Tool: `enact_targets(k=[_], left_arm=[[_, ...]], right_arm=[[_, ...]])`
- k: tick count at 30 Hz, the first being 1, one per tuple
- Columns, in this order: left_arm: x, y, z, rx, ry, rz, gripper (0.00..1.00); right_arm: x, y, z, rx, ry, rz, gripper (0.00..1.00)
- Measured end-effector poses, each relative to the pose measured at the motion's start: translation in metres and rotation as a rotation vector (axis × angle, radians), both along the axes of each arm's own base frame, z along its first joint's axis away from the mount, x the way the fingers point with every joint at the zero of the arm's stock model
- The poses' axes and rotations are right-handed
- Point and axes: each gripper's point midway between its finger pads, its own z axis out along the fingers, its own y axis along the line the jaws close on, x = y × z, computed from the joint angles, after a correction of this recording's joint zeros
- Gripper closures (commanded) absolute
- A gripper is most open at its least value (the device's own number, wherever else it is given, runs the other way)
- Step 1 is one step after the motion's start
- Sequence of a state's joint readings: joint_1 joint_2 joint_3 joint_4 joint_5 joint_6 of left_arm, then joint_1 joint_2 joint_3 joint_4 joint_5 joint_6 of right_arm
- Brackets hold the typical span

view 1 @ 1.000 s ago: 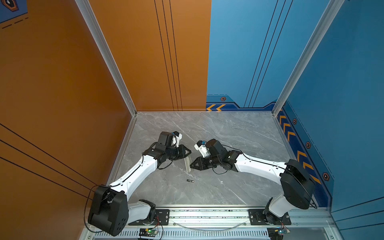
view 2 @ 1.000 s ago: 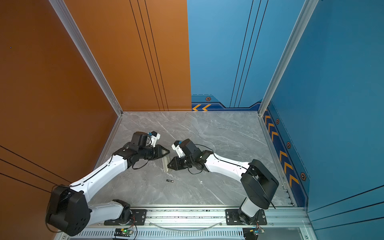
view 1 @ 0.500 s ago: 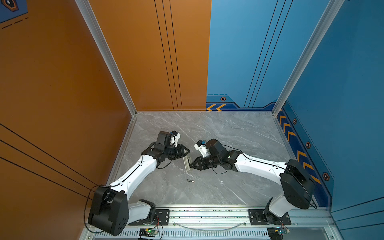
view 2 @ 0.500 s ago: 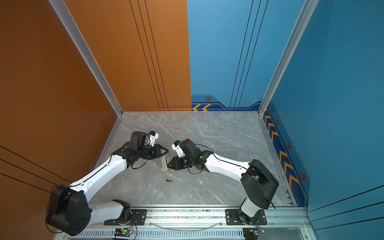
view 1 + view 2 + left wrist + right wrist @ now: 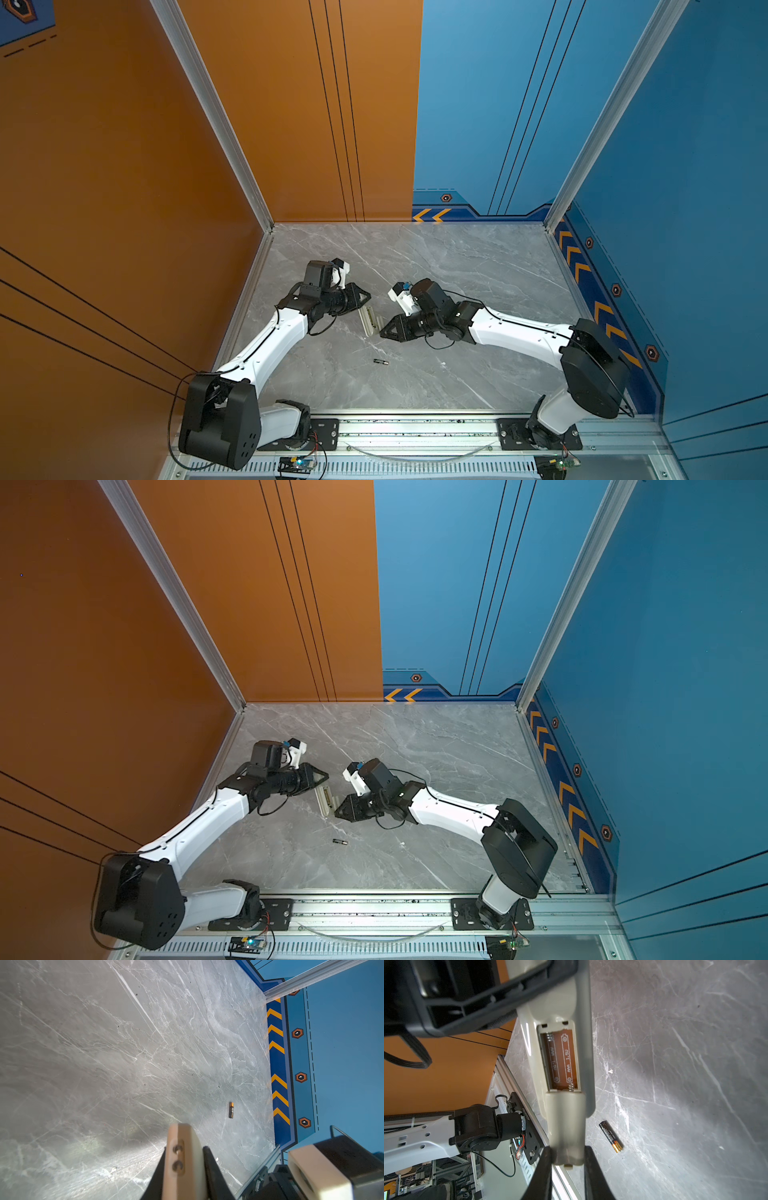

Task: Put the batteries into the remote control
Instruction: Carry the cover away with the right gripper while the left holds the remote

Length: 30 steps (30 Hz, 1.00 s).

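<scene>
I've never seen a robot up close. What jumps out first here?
Mid-table, the left gripper clamps the slim white remote control and the right gripper its battery cover. Its battery compartment lies open and empty, and two batteries rest apart on the grey marble table, one nearer the front rail.

Blurred remote control (image 5: 182, 1159) end, partly off-frame
</scene>
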<state>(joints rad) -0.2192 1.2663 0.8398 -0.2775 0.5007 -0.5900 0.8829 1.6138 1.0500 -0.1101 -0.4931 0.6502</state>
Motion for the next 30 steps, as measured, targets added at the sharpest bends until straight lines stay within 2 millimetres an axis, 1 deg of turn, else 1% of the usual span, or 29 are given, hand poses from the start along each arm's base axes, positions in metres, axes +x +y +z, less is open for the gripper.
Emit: enact_targets(k=[6, 10, 15, 19, 22, 26, 30], left_arm=[[0.0, 0.008, -0.002, 0.018, 0.002, 0.005, 1.0], [-0.002, 0.009, 0.001, 0.023, -0.013, -0.002, 1.0], [-0.004, 0.01, 0.007, 0.026, -0.034, -0.007, 1.0], [-0.005, 0.012, 0.011, 0.028, -0.045, -0.007, 1.0], [-0.007, 0.012, 0.013, 0.032, -0.057, -0.013, 1.0], [-0.01, 0.012, 0.014, 0.029, -0.061, -0.016, 1.0], [-0.015, 0.012, 0.013, 0.027, -0.062, -0.025, 1.0]], right_arm=[[0.005, -0.014, -0.01, -0.064, 0.0, -0.018, 0.8], [0.012, -0.027, -0.016, -0.114, -0.012, -0.034, 0.8], [0.02, -0.048, -0.019, -0.181, -0.036, -0.056, 0.8], [0.029, -0.066, -0.018, -0.24, -0.071, -0.074, 0.8], [0.036, -0.078, -0.021, -0.293, -0.095, -0.085, 0.8], [0.041, -0.095, -0.026, -0.379, -0.127, -0.09, 0.8], [0.048, -0.11, -0.027, -0.462, -0.171, -0.094, 0.79]])
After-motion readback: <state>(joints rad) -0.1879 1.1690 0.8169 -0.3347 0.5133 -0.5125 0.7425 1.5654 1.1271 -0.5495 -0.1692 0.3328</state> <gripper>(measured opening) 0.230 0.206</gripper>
